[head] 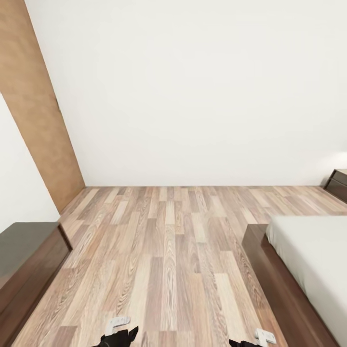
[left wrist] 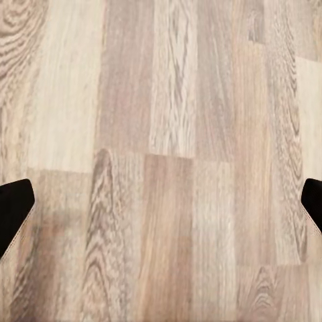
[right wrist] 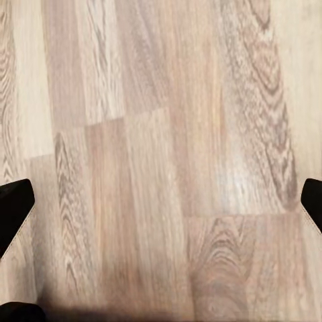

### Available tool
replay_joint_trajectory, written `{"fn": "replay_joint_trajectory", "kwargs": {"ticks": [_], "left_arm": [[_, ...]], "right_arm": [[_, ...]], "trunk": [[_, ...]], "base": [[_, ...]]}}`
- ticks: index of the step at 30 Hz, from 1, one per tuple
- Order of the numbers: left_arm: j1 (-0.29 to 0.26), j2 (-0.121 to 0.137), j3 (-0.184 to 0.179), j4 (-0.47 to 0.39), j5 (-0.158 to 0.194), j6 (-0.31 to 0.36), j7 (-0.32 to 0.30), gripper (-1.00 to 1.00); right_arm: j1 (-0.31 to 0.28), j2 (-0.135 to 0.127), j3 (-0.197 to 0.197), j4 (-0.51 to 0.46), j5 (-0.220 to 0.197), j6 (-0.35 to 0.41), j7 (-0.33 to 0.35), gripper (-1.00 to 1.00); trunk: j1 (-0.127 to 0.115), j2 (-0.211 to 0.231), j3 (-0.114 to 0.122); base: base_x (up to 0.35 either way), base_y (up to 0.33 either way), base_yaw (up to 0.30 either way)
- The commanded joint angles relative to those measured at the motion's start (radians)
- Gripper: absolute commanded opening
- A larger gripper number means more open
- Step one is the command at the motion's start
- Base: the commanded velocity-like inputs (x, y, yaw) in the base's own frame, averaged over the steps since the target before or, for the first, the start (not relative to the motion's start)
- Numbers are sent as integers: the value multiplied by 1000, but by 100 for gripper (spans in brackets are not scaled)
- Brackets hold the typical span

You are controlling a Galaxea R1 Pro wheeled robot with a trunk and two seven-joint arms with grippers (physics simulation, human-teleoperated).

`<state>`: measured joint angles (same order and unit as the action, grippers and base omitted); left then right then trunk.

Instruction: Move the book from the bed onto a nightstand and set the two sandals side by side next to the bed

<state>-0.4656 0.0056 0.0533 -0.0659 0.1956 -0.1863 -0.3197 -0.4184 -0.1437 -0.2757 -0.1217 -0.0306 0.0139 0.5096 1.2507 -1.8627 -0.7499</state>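
A wide stretch of wood plank floor (head: 168, 250) runs from the robot to a bare white wall (head: 193, 86) in the bedroom. At the right of the head view, the foot corner of the bed (head: 308, 260) juts in: a pale mattress on a dark brown frame, nothing lying on the part that shows. Beyond it, against the far wall at the right edge, stands the corner of a dark nightstand (head: 339, 183). At the left edge sits a low dark brown cabinet (head: 24, 260) with a glossy top, and behind it a tan wooden panel (head: 38, 106) leans up the left side of the view, meeting the floor near the far corner.

At the bottom edge of the head view, the left gripper (head: 120, 337) and the right gripper (head: 250, 342) just peek in, dark with pale fittings, both hanging above the floor.

In the left wrist view the left gripper (left wrist: 161, 208) has its two dark fingers (left wrist: 15, 208) spread wide to the frame's edges, with only planks between them. The right gripper (right wrist: 161, 208) in its wrist view likewise has its fingers (right wrist: 15, 208) set far apart over bare boards, holding nothing.
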Motion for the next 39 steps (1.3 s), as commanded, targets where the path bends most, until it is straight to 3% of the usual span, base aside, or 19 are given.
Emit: {"fn": "replay_joint_trajectory", "kwargs": {"ticks": [1, 39], "left_arm": [[-1, 0, 5, 1, 4, -1, -6, 100], [-1, -1, 5, 1, 4, -2, -5, 100]], "right_arm": [[0, 0, -3, 1, -3, 1, 4, 100], [0, 1, -2, 47, -3, 1, 4, 100]], "trunk": [[0, 0, -1], [0, 0, -1]], "base": [[330, 0, 0], [330, 0, 0]]}}
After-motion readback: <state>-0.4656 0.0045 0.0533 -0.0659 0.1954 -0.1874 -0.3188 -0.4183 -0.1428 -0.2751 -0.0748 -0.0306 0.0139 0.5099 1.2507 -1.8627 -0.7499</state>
